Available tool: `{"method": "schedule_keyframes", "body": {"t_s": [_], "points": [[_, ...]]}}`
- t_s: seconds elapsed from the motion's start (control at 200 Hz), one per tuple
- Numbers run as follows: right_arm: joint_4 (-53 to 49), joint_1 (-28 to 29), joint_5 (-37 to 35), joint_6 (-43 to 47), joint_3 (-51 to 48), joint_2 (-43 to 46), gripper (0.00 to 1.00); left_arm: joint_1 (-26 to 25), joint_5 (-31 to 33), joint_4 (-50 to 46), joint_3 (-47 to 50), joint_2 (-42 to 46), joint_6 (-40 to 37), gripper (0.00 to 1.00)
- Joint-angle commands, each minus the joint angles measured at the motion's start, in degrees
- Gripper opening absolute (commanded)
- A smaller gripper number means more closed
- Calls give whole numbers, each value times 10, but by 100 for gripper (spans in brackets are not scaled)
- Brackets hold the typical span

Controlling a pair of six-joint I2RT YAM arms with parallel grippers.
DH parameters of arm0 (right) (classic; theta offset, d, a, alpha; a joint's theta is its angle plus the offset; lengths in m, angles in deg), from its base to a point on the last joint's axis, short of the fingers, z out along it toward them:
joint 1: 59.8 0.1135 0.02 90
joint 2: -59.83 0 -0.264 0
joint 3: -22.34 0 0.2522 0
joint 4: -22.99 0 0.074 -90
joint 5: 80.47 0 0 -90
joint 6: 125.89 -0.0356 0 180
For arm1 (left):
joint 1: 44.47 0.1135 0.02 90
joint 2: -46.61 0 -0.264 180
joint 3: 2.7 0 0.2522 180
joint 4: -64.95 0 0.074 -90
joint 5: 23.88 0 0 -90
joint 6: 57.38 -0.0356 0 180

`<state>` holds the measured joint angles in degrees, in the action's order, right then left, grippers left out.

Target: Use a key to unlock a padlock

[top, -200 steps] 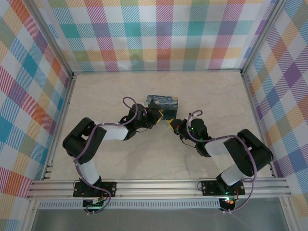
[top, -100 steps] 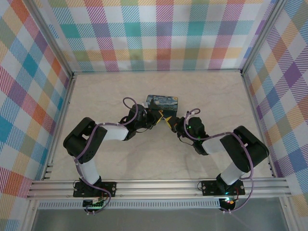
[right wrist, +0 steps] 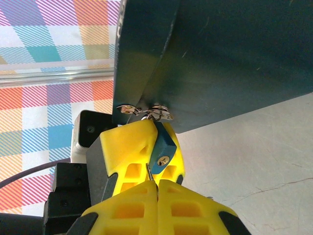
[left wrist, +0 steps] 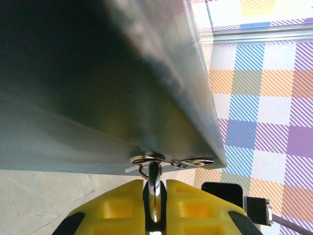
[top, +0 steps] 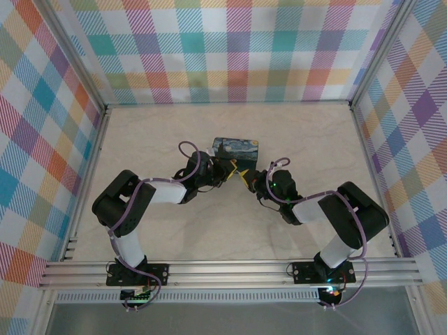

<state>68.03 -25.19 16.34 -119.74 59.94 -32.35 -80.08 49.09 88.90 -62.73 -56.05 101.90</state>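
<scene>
A blue padlock (right wrist: pixel 164 147) hangs by its silver shackle (left wrist: pixel 154 196) from the hasp (left wrist: pixel 146 159) of a dark blue tin box (top: pixel 235 148). My left gripper (left wrist: pixel 154 188) is shut on the padlock, and its yellow fingers (right wrist: pixel 129 142) flank the blue body. The brass keyhole (right wrist: pixel 163 159) faces my right gripper (right wrist: pixel 157 185), which is shut on a thin key (right wrist: pixel 149 171). The key's tip stands just left of the keyhole, outside it. In the top view both grippers (top: pixel 227 169) (top: pixel 246 178) meet at the box's front edge.
The box stands mid-table on the pale marbled tabletop (top: pixel 174 230). Checked walls (top: pixel 42 139) enclose the table on three sides. The box's metal side (left wrist: pixel 98 73) looms close over the left wrist camera.
My right gripper has moved left and forward with the key, up to the padlock. The left arm and the box have stayed put.
</scene>
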Motion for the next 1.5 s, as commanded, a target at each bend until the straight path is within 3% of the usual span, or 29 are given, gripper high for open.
{"method": "schedule_keyframes", "body": {"t_s": [0.0,0.81,1.495], "points": [[3,5,-8,-6,9,-11,0,-8,-6,38,1,-1,3,4],[39,7,-12,-9,11,-30,0,-11,-8,40,5,-4,5,4],[24,7,-22,3,-1,5,0,-13,-7,44,6,-5,7,4]]}}
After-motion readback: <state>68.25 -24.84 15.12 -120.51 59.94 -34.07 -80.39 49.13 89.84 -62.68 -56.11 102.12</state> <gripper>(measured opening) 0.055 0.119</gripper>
